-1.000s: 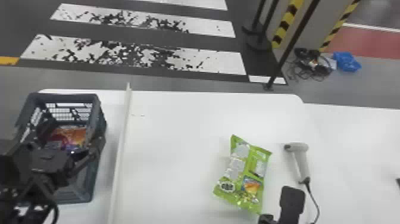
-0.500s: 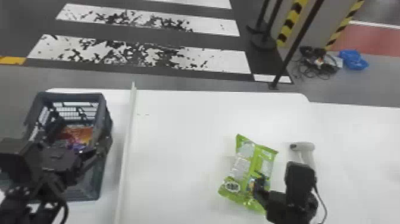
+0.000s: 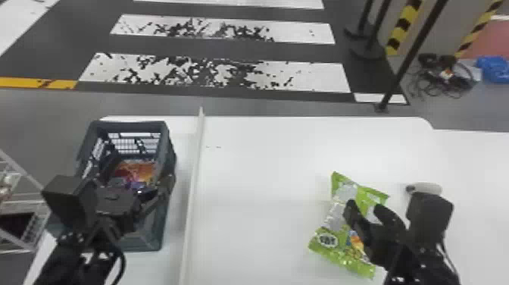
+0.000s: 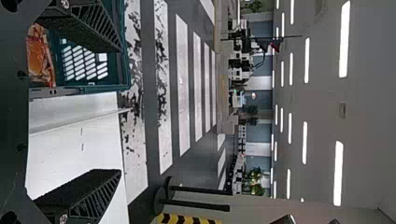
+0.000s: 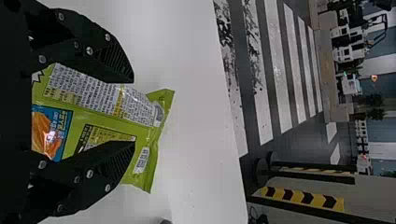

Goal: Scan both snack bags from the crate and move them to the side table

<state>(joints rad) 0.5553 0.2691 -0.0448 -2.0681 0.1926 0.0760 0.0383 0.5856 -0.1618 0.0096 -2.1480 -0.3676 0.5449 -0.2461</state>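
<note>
A green snack bag (image 3: 341, 223) lies on the white table, with my right gripper (image 3: 365, 212) over its right side. In the right wrist view the right gripper (image 5: 134, 112) is closing, and the green bag (image 5: 105, 116) shows between and beneath its fingers. An orange snack bag (image 3: 136, 172) rests inside the dark crate (image 3: 166, 151) at the left. My left gripper (image 3: 130, 182) is over the crate's near part. The left wrist view has the left gripper (image 4: 119, 109) open with nothing held, and the orange bag (image 4: 39, 56) beyond one finger.
A white scanner (image 3: 428, 187) lies behind the right wrist, its cable trailing toward the front. A thin raised divider (image 3: 194, 182) runs between crate and bag. The side table (image 3: 477, 170) adjoins at the right. A wire rack (image 3: 22, 197) stands at the far left.
My right arm has come in from the front edge and moved forward and left, over the green bag. The head view has shifted slightly, while the left arm stays by the crate.
</note>
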